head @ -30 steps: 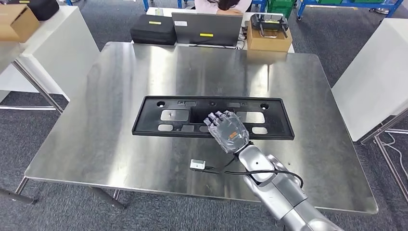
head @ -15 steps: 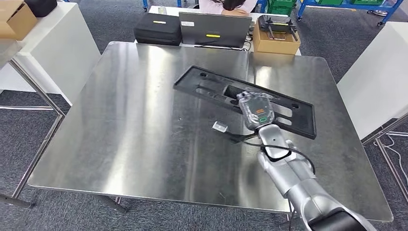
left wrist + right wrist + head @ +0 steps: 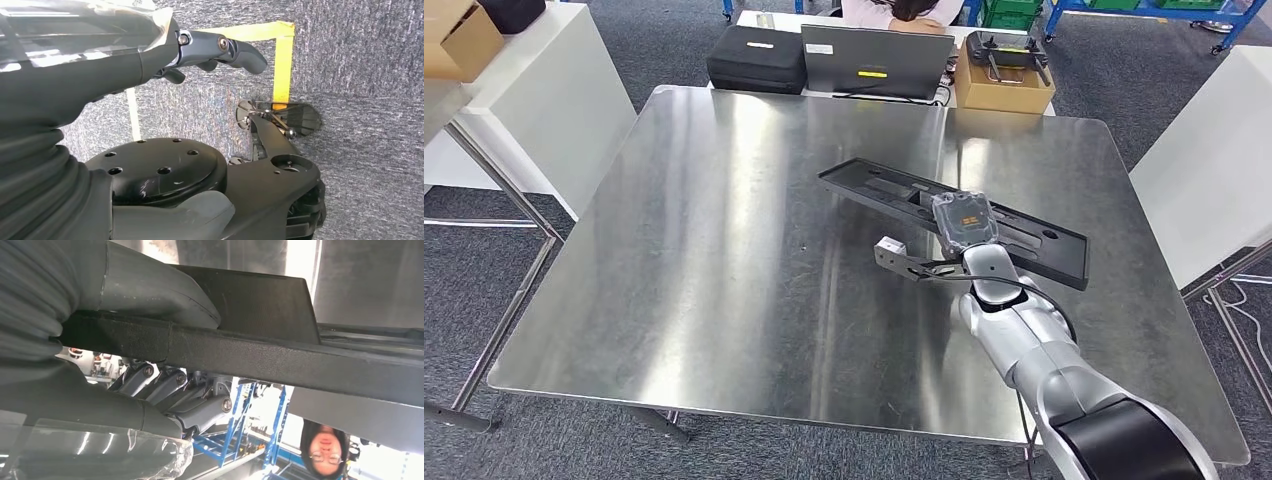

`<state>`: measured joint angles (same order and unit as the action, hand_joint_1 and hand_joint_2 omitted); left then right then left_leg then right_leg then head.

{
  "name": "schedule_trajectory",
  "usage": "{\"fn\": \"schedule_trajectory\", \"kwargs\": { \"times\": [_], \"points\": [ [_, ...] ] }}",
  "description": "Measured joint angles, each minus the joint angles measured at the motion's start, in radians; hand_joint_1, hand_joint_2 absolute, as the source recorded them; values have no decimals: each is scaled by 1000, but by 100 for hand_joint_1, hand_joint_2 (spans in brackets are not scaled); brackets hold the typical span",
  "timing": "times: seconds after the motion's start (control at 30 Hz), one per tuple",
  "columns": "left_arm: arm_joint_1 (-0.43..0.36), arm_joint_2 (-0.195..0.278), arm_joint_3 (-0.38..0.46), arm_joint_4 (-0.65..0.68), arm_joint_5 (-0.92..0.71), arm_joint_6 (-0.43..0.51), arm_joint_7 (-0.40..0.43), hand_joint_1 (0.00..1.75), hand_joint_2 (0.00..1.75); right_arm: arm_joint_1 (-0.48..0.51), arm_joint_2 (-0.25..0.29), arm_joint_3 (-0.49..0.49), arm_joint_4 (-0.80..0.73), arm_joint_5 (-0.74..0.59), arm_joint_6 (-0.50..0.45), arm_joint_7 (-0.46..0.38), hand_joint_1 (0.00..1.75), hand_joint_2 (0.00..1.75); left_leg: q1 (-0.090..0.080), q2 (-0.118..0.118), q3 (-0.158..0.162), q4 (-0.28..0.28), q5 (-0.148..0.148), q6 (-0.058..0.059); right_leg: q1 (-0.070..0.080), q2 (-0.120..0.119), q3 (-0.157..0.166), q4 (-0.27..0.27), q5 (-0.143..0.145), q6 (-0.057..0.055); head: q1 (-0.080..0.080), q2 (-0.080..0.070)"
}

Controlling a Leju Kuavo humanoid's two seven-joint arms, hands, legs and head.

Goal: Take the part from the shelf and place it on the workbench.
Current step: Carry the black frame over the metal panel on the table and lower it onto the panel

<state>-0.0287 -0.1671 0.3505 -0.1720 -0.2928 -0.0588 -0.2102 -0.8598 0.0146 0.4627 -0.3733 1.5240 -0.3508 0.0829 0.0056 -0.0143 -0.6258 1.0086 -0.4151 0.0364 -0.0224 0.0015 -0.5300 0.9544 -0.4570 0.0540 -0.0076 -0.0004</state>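
Head view: right hand [image 3: 965, 222] grasping the part [image 3: 1024, 236], a long black panel with cut-outs, over the right half of the steel worktop [image 3: 724, 250]; part slanted, one end toward the worktop's middle, the other toward its right edge, seemingly tilted, the end by the right edge near or on the surface, contact not clear. Silver right arm [image 3: 1024, 340] rising from the near right corner, a small grey box [image 3: 888, 251] on a bracket at the wrist. Beyond the far edge, a black case [image 3: 757, 58], a laptop [image 3: 876, 62] and a cardboard box [image 3: 1004, 85] with dark gear in it; a seated person [image 3: 894, 10] behind them, cut by the frame. White table [image 3: 534, 90] off the left edge, cardboard box [image 3: 454, 40] on it; white surface [image 3: 1214, 140] off the right edge; grey carpet [image 3: 464, 310] below. Left wrist view: left hand [image 3: 150, 55] hanging over grey carpet marked with yellow tape [image 3: 283, 60], fingers [image 3: 235, 50] slightly bent, released, nothing in them. Right wrist view: thumb [image 3: 150, 295] on one face of the part's black edge, dark fingers [image 3: 175, 390] on the opposite face, clamping the part; blue racks [image 3: 250, 430] and a person [image 3: 325, 450] beyond.
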Motion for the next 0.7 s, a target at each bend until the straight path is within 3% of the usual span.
{"fn": "schedule_trajectory", "kwargs": {
  "times": [0.07, 0.7],
  "points": [
    [0, 0, 1, 0, 3, -1, 0, 0, 175, -5, 10, 0, 11, 2, 5, 0, 0, 0, 1, 0, 0, 0, 0, 0, 1, 0, -1, 1, 0, 0, 0, 0],
    [-1, -3, 12, 0, 9, -21, 3, 0, 175, -27, 53, 0, 41, 24, 22, -36, 0, 0, 6, 1, 1, -2, 0, 0, 5, 0, -2, 2, -1, 0, 0, 0]
  ]
}}
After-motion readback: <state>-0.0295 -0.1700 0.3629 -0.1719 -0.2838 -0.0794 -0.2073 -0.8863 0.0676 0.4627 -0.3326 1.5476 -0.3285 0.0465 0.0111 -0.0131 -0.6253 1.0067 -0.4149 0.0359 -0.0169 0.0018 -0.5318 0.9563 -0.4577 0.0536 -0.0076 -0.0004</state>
